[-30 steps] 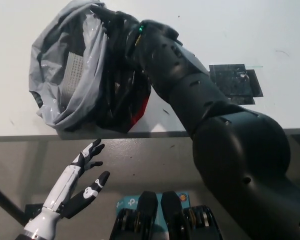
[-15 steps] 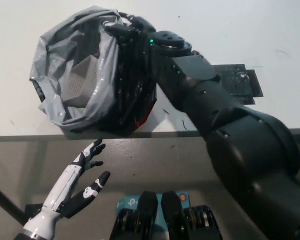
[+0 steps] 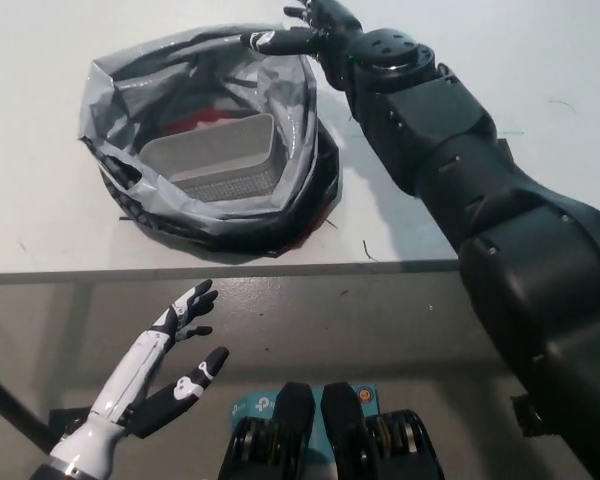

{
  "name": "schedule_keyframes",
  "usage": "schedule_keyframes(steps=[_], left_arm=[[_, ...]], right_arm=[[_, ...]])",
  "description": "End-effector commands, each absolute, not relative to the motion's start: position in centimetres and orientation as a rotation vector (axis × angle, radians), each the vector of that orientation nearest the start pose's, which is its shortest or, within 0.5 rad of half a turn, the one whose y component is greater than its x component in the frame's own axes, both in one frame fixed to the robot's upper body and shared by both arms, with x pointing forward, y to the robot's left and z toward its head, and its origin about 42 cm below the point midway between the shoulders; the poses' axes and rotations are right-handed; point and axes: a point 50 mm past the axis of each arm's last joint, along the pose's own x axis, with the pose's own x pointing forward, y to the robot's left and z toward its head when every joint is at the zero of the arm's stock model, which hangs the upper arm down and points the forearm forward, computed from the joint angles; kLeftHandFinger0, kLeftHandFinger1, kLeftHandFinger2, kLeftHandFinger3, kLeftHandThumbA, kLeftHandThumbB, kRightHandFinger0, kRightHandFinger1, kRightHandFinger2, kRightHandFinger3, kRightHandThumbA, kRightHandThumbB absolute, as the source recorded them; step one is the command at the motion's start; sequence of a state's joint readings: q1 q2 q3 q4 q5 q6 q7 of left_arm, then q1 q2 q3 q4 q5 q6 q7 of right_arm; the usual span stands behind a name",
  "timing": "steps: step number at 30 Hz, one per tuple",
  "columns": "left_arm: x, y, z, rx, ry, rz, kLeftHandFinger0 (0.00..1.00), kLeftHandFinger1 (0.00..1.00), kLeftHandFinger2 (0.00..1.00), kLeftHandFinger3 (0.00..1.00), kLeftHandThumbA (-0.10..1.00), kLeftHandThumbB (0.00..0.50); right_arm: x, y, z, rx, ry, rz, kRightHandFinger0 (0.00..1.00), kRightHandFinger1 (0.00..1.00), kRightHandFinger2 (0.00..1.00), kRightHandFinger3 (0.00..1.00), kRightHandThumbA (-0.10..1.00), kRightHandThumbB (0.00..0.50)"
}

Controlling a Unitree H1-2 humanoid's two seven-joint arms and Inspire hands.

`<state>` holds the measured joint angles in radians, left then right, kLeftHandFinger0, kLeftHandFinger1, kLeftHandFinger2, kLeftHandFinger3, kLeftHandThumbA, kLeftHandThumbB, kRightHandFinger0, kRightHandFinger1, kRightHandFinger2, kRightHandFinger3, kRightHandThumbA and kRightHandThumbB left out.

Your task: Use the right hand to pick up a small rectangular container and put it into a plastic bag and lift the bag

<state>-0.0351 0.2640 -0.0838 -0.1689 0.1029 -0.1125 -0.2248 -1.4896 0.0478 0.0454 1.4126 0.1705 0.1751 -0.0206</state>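
A grey and black plastic bag (image 3: 130, 190) lies open on the white table (image 3: 40, 60), its mouth facing up. Inside it rests a small rectangular grey mesh container (image 3: 215, 155). My black right hand (image 3: 315, 30) hovers at the bag's far right rim with its fingers spread, holding nothing; one finger points left over the rim. My white left hand (image 3: 165, 365) rests open below the table's front edge at lower left.
The table's front edge (image 3: 280, 270) runs across the middle of the view. My right arm (image 3: 480, 190) crosses the table's right side and hides what lies beneath it. A bit of red shows inside the bag behind the container.
My right hand has let go of the bag's rim and moved right. The bag has slumped flat and open, with the container lying inside.
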Motion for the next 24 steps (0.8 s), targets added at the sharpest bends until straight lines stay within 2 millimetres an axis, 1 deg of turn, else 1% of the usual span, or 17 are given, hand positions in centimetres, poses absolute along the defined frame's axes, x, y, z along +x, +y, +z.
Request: schedule_keyframes(steps=[1,4,6,8,9,10,11,12,14,16,17,18,19,20,21,22,24], left_arm=[[28.9,25.2,17.1,0.428,-0.324,-0.349,0.87,0.96,1.0,1.0,0.71,0.239],[28.7,25.2,17.0,0.429,-0.316,-0.348,0.87,0.96,1.0,1.0,0.71,0.24],[28.6,25.3,16.9,0.431,-0.315,-0.347,0.87,0.96,1.0,1.0,0.71,0.242],[28.6,25.3,17.0,0.426,-0.319,-0.34,0.86,0.96,1.0,1.0,0.71,0.238],[28.7,25.4,17.0,0.425,-0.323,-0.338,0.85,0.95,1.0,1.0,0.73,0.242],[28.7,25.4,17.0,0.425,-0.324,-0.338,0.85,0.95,1.0,1.0,0.74,0.242],[28.9,25.3,17.1,0.423,-0.329,-0.334,0.86,0.96,1.0,1.0,0.74,0.236],[28.9,25.4,17.1,0.423,-0.331,-0.333,0.86,0.96,1.0,1.0,0.75,0.236],[29.2,25.5,17.3,0.427,-0.338,-0.331,0.89,0.99,1.0,1.0,0.79,0.228],[29.5,25.6,17.5,0.429,-0.345,-0.33,0.89,0.99,1.0,1.0,0.79,0.227],[29.8,25.7,17.7,0.426,-0.348,-0.325,0.91,1.0,1.0,1.0,0.82,0.241],[30.1,25.8,17.9,0.425,-0.353,-0.32,0.95,1.0,1.0,1.0,0.85,0.237],[30.4,26.0,18.2,0.425,-0.361,-0.309,0.99,1.0,1.0,1.0,0.88,0.238],[30.5,26.0,18.3,0.425,-0.364,-0.305,1.0,1.0,1.0,1.0,0.88,0.239],[30.8,26.1,18.5,0.425,-0.374,-0.294,1.0,1.0,1.0,1.0,0.9,0.245],[30.9,26.2,18.7,0.426,-0.38,-0.288,1.0,1.0,1.0,1.0,0.93,0.239],[31.3,26.2,19.0,0.414,-0.394,-0.277,1.0,1.0,1.0,1.0,0.95,0.24]], right_arm=[[58.3,-2.8,45.0,-0.259,-0.066,0.32,1.0,1.0,1.0,1.0,0.87,0.441],[58.4,-3.1,46.6,-0.369,-0.112,0.324,1.0,1.0,1.0,1.0,0.94,0.44],[58.3,-3.2,47.0,-0.381,-0.122,0.328,1.0,1.0,1.0,1.0,0.94,0.441],[58.1,-3.6,49.7,-0.439,-0.213,0.31,1.0,1.0,1.0,1.0,0.91,0.451],[57.9,-4.0,51.4,-0.483,-0.296,0.302,1.0,1.0,1.0,1.0,0.91,0.445],[57.8,-4.1,51.8,-0.496,-0.316,0.3,1.0,1.0,1.0,1.0,0.92,0.445],[57.3,-4.7,54.0,-0.554,-0.378,0.274,1.0,1.0,1.0,1.0,0.93,0.465],[57.0,-4.9,54.9,-0.583,-0.407,0.261,1.0,1.0,1.0,1.0,0.93,0.465],[53.6,-7.4,59.4,-0.732,-0.624,0.187,1.0,1.0,1.0,1.0,1.0,0.43],[52.6,-8.0,60.5,-0.765,-0.674,0.171,1.0,1.0,1.0,1.0,1.0,0.428],[51.0,-9.4,61.6,-0.772,-0.75,0.167,1.0,1.0,1.0,1.0,1.0,0.418],[49.1,-10.8,62.7,-0.787,-0.831,0.161,1.0,1.0,1.0,1.0,1.0,0.415],[45.8,-13.0,63.9,-0.828,-0.952,0.141,1.0,1.0,1.0,1.0,1.0,0.409],[44.7,-13.6,64.2,-0.845,-0.983,0.131,1.0,1.0,1.0,1.0,1.0,0.409],[42.4,-15.0,64.5,-0.864,-1.034,0.115,1.0,1.0,1.0,1.0,1.0,0.418],[40.9,-15.9,64.6,-0.867,-1.062,0.11,1.0,1.0,1.0,1.0,1.0,0.41],[37.1,-18.5,63.8,-0.856,-1.125,0.103,1.0,1.0,1.0,1.0,1.0,0.423]])
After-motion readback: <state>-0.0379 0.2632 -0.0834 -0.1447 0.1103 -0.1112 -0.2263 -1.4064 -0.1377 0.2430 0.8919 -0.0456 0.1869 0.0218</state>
